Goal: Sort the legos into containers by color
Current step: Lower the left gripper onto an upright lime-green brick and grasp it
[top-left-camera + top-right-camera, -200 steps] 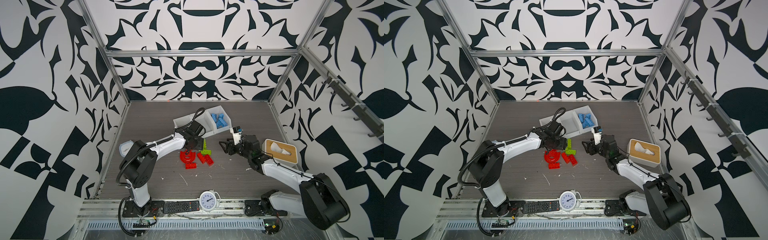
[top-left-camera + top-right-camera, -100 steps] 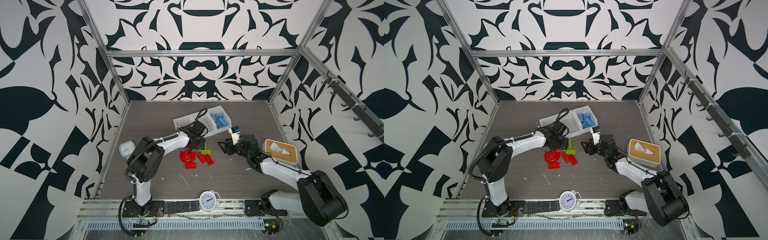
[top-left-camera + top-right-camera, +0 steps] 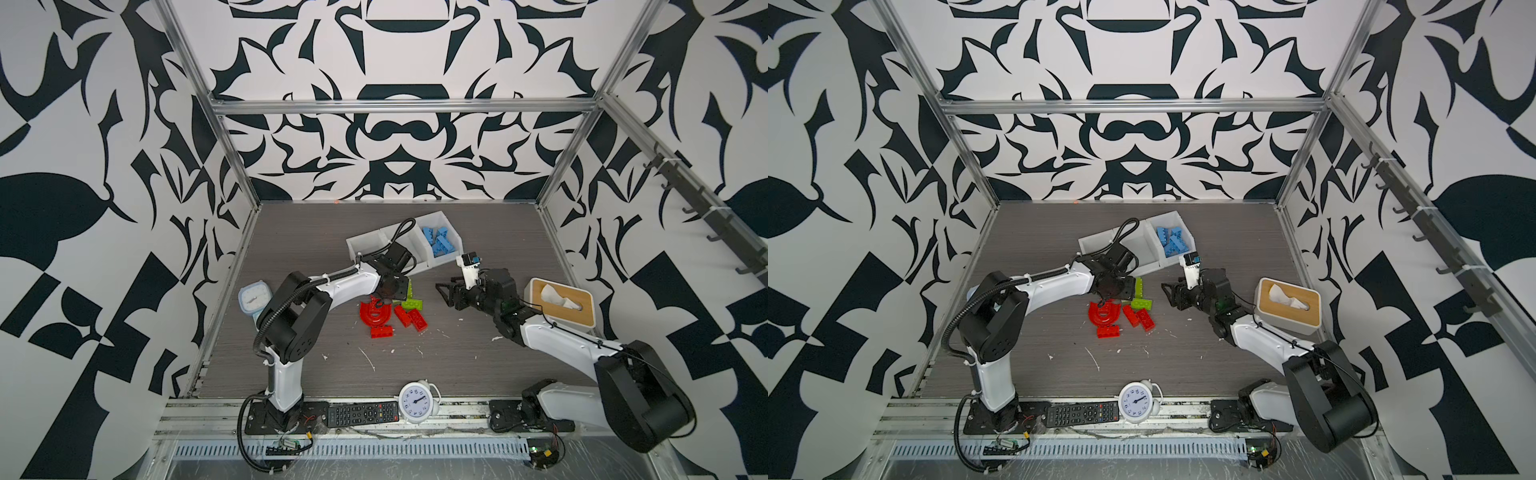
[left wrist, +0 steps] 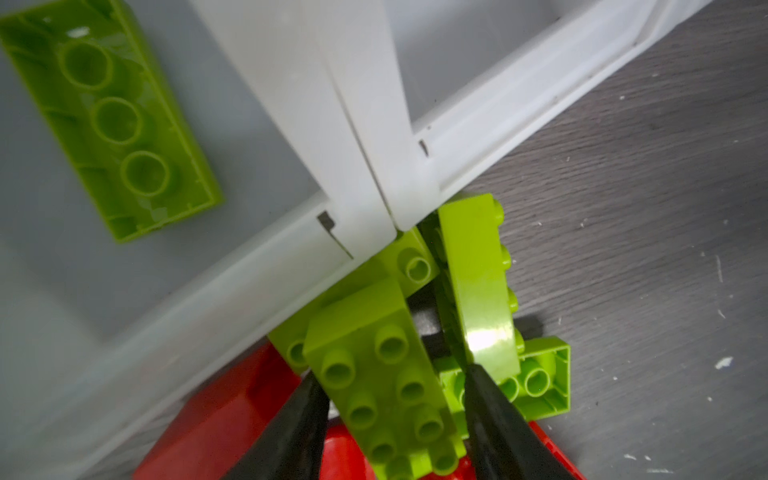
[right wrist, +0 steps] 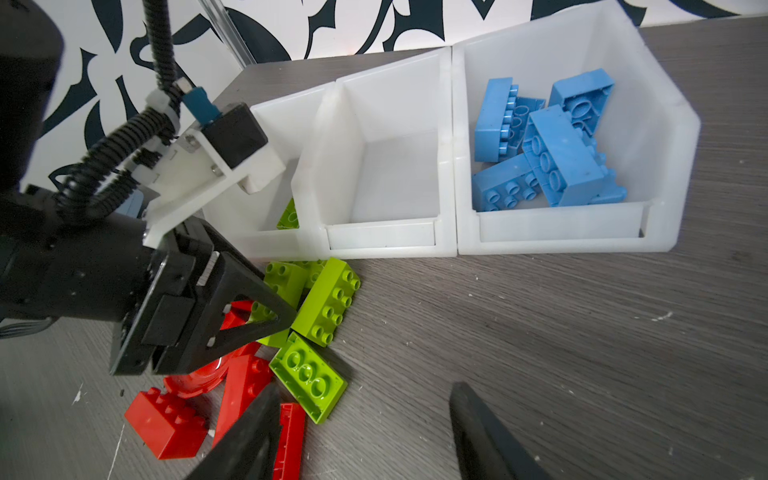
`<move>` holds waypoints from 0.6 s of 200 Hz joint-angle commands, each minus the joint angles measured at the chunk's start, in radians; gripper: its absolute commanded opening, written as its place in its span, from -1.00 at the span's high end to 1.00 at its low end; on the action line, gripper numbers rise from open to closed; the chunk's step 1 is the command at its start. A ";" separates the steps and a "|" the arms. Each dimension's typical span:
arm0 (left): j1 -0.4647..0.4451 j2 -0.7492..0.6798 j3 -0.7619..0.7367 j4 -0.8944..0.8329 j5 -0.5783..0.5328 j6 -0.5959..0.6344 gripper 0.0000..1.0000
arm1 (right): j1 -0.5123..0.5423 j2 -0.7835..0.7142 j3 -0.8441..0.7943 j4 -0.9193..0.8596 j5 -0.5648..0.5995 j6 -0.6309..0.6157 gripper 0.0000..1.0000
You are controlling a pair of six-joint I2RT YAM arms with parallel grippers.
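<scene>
Left wrist view shows the left pincer (image 4: 395, 372) straddling a lime green brick (image 4: 365, 332) that lies on other legos (image 4: 540, 374) just before the containers (image 4: 249, 266), its long axis pointing toward them, whether clamped I cannot tell, while the right pincer (image 5: 363, 390) gapes empty, well apart.

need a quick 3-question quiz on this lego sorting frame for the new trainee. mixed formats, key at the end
1. True or false: every red lego lies on the table, none in a bin.
2. What lies in the middle bin? A) blue bricks B) a green brick C) nothing
3. What colour is the brick between the fingers of the left gripper?

Key: 1 true; 2 C; 3 lime green.
</scene>
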 commanded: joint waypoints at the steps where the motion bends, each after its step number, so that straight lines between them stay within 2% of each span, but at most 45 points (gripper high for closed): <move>1: 0.005 -0.009 0.006 -0.031 -0.016 0.010 -0.06 | 0.006 0.005 0.041 0.005 -0.014 -0.009 -0.34; 120: 0.008 -0.005 0.023 -0.059 -0.032 0.025 0.20 | 0.008 0.014 0.050 -0.006 -0.015 -0.014 -0.34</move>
